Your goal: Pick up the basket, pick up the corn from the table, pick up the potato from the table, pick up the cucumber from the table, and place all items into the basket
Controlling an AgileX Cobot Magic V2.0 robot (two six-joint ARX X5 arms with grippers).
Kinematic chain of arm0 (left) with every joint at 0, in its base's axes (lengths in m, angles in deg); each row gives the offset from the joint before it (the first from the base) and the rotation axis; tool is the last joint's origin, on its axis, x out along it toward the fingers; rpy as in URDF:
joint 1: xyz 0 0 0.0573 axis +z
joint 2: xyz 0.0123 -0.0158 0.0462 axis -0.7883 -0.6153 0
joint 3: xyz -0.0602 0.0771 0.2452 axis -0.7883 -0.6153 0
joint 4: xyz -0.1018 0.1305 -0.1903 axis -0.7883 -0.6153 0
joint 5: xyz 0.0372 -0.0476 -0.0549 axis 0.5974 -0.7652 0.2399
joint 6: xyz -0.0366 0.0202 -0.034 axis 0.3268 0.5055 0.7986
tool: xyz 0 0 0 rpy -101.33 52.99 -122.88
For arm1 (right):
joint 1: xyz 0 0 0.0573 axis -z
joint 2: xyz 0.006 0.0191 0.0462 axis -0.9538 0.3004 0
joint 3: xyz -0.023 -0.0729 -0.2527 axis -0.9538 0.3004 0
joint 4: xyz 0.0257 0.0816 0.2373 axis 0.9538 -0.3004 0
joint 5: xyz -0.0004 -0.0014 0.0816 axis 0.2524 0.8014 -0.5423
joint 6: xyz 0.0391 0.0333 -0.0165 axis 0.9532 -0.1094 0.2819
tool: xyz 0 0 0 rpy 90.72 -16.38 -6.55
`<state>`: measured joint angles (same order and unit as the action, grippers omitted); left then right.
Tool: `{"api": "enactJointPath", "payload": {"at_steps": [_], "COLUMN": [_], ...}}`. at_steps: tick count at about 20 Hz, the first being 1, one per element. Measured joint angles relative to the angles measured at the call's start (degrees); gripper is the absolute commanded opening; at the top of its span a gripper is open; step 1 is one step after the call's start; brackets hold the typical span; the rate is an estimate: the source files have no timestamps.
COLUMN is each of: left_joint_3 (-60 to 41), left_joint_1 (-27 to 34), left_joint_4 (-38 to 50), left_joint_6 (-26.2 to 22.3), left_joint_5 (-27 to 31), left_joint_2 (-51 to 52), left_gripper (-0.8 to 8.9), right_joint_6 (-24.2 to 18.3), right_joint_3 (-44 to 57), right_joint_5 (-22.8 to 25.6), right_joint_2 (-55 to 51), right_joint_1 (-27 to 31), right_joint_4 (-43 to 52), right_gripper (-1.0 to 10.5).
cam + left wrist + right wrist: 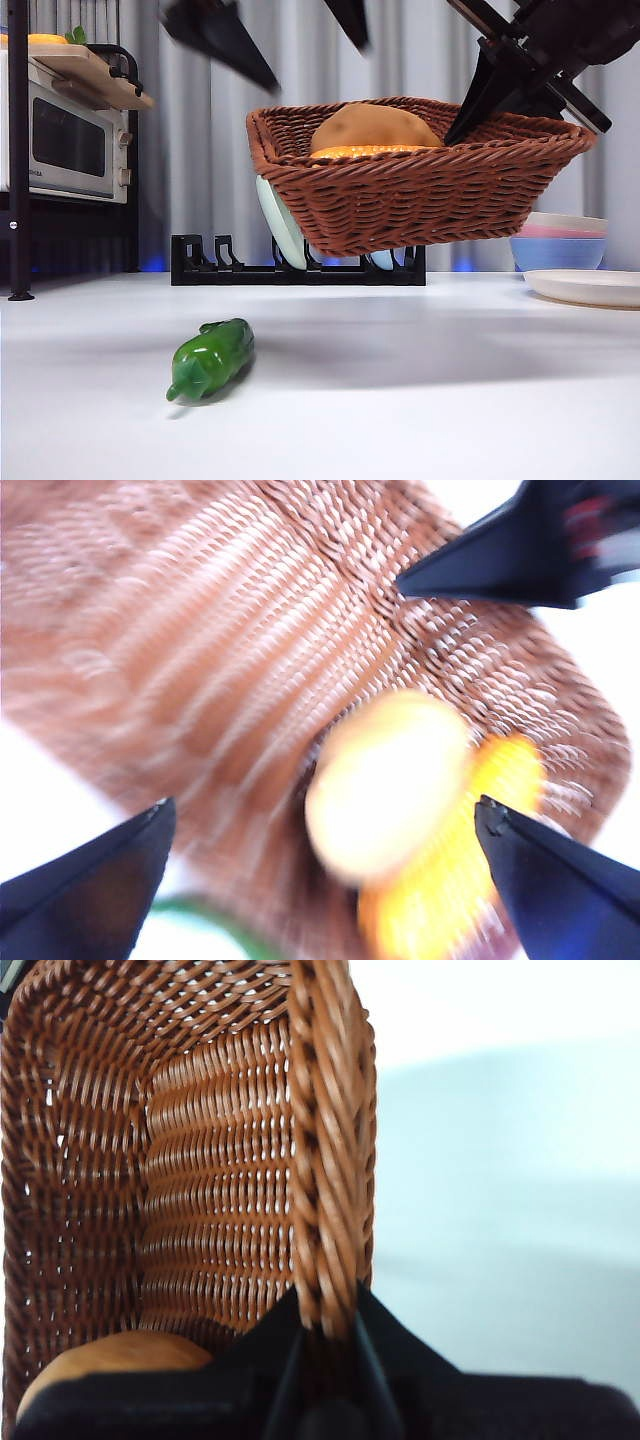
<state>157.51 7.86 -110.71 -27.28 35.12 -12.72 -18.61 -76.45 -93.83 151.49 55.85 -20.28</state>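
The brown wicker basket (pixel 420 190) hangs in the air above the table. My right gripper (pixel 468 115) is shut on its braided right rim (pixel 325 1160). The tan potato (pixel 372 127) and the orange-yellow corn (pixel 365 152) lie inside the basket; both show blurred in the left wrist view, the potato (pixel 385 780) beside the corn (pixel 470 850). My left gripper (pixel 320 68) is open and empty above the basket. The glossy green cucumber (pixel 210 358) lies on the table at the front left, below and in front of the basket.
A black dish rack (pixel 200 262) with pale plates stands behind the basket. A microwave (pixel 65 145) on a shelf is at the left. Stacked pastel bowls (pixel 560 245) and a white plate (pixel 590 287) are at the right.
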Motion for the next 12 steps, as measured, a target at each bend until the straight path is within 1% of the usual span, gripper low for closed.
{"api": "enactJointPath", "payload": {"at_steps": [4,6,8,10,12], "left_joint_3": [1.2,1.2,0.81,-2.82,-9.09], "left_joint_1": [-0.39,-0.39,-0.61,-2.12,-3.26], "left_joint_4": [-12.48,-20.65,-26.47,-25.55,-20.63], "left_joint_6": [1.18,2.64,4.2,6.38,9.01], "left_joint_5": [0.5,0.55,0.72,0.87,0.87], "left_joint_2": [13.66,16.81,16.87,16.59,16.57], "left_gripper": [5.02,5.02,5.02,5.02,5.02], "right_joint_6": [0.0,0.0,0.02,0.2,0.22], "right_joint_3": [0.0,0.0,0.0,0.0,0.0], "right_joint_5": [-0.11,-0.04,-0.09,-0.13,-0.13], "right_joint_2": [-0.02,0.0,-0.02,-0.02,0.0], "right_joint_1": [1.46,2.34,3.28,4.42,5.77], "right_joint_4": [0.33,1.11,2.64,2.97,2.97], "right_gripper": [-0.2,-0.2,-0.2,-0.2,-0.2]}}
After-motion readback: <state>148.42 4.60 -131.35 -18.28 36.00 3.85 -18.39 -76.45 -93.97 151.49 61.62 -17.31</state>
